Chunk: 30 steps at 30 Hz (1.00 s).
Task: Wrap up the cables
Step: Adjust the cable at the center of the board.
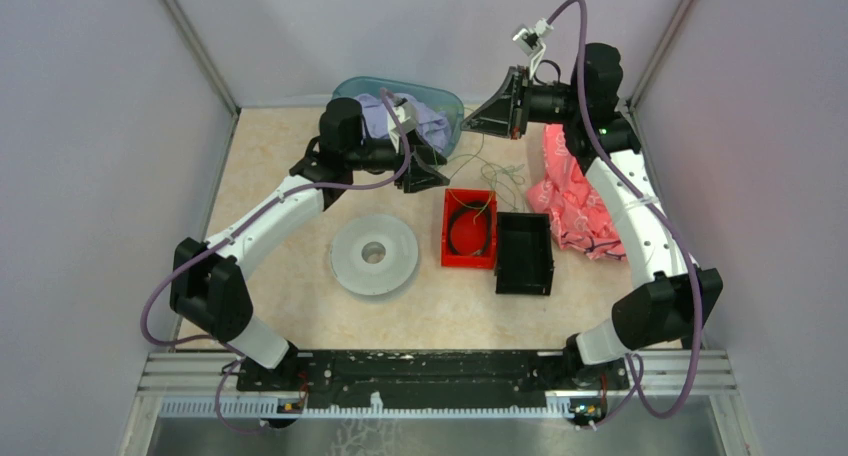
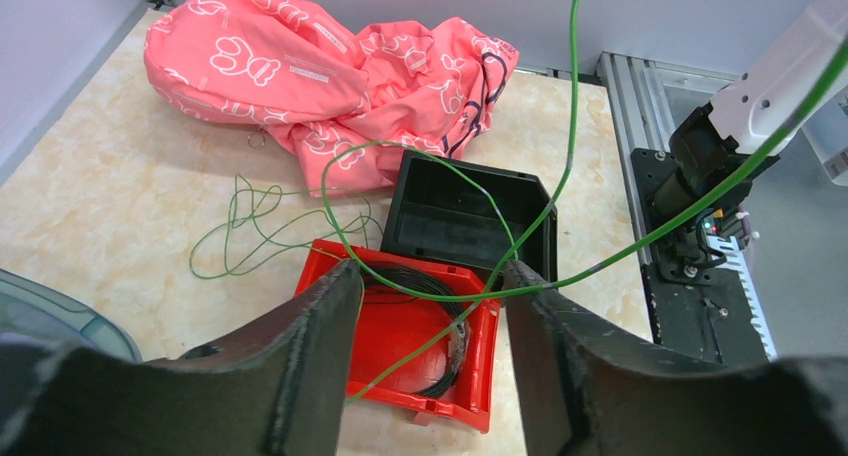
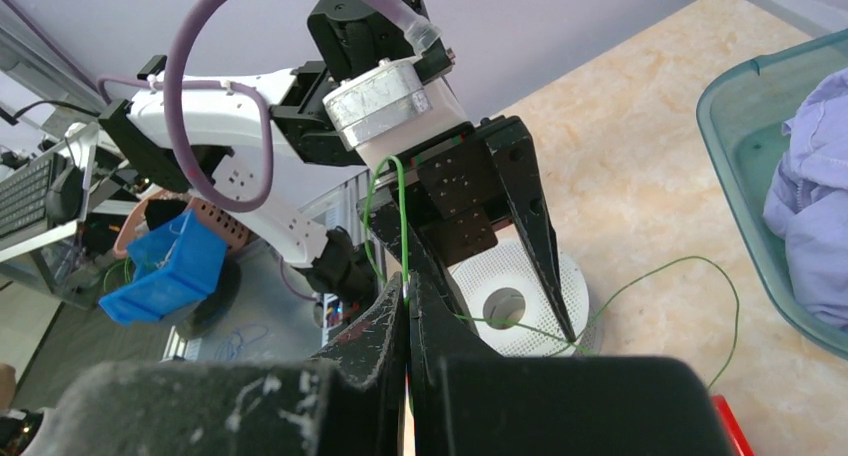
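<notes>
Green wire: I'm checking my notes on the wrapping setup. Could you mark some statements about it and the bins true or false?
1. The right jaws are shut on the green wire. True.
2. The left jaws are clamped on it. False: they stand open, the wire passing between them.
3. The black bin holds a black coil. False: the coil lies in the red bin.
4. The white spool lies flat on the table. True.

The whole table is seen from above and behind. The red bin is viewed closely rightward from the left wrist, the white spool leftward from the right (both shared overhead).
</notes>
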Each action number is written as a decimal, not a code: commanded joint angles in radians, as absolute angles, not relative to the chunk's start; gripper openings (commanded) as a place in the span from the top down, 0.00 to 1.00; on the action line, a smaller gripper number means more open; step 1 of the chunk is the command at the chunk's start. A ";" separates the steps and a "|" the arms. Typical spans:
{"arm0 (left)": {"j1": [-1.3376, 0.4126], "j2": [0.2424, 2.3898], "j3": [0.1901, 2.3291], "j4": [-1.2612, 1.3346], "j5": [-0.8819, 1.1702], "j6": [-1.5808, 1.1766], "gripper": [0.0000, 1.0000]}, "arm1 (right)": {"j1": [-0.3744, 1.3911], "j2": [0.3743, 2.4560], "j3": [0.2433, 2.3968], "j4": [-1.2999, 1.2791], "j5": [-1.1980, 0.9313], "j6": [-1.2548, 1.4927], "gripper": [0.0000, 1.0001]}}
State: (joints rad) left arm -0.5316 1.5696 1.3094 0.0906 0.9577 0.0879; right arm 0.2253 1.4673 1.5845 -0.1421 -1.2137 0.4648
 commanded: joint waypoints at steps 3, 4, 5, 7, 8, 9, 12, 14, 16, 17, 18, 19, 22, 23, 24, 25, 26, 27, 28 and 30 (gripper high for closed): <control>-0.534 1.571 1.317 0.151 1.004 0.080 0.49 | 0.228 1.472 1.592 -0.168 -1.199 0.418 1.00; -0.533 1.565 1.313 0.152 1.003 0.080 0.52 | 0.228 1.474 1.597 -0.189 -1.194 0.398 1.00; -0.531 1.561 1.309 0.153 1.003 0.080 0.56 | 0.228 1.478 1.602 -0.222 -1.188 0.377 1.00; -0.526 1.551 1.302 0.155 1.005 0.082 0.61 | 0.228 1.486 1.614 -0.278 -1.171 0.329 1.00; -0.523 1.546 1.299 0.155 1.006 0.081 0.63 | 0.227 1.490 1.623 -0.306 -1.161 0.298 1.00; -0.518 1.541 1.296 0.157 1.007 0.081 0.66 | 0.227 1.493 1.630 -0.336 -1.151 0.268 1.00; -0.507 1.525 1.290 0.157 1.014 0.081 0.71 | 0.220 1.504 1.660 -0.423 -1.112 0.180 1.00; -0.494 1.517 1.284 0.158 1.018 0.081 0.75 | 0.215 1.511 1.676 -0.477 -1.089 0.132 1.00; -0.486 1.506 1.275 0.167 1.019 0.072 0.77 | 0.213 1.517 1.693 -0.520 -1.069 0.095 1.00; -0.483 1.501 1.269 0.176 1.019 0.064 0.78 | 0.213 1.519 1.699 -0.535 -1.064 0.086 1.00; -0.480 1.497 1.262 0.183 1.015 0.057 0.79 | 0.213 1.521 1.703 -0.548 -1.059 0.077 1.00; -0.478 1.493 1.257 0.189 1.008 0.051 0.79 | 0.213 1.524 1.710 -0.562 -1.059 0.070 1.00; -0.478 1.485 1.244 0.180 1.003 0.073 0.78 | 0.212 1.531 1.728 -0.583 -1.065 0.068 1.00; -0.477 1.482 1.241 0.166 1.002 0.093 0.76 | 0.213 1.530 1.733 -0.580 -1.068 0.073 1.00; -0.477 1.481 1.236 0.146 1.001 0.123 0.75 | 0.212 1.529 1.738 -0.575 -1.072 0.081 1.00; -0.477 1.477 1.232 0.128 0.997 0.153 0.72 | 0.213 1.529 1.745 -0.571 -1.075 0.089 1.00; -0.478 1.474 1.225 0.110 0.990 0.182 0.69 | 0.213 1.526 1.751 -0.566 -1.079 0.097 1.00; -0.477 1.470 1.216 0.095 0.982 0.212 0.66 | 0.213 1.525 1.754 -0.560 -1.083 0.105 1.00; -0.477 1.465 1.208 0.081 0.976 0.237 0.63 | 0.213 1.523 1.759 -0.556 -1.086 0.110 1.00; -0.476 1.452 1.190 0.070 0.975 0.273 0.55 | 0.213 1.518 1.764 -0.551 -1.088 0.113 1.00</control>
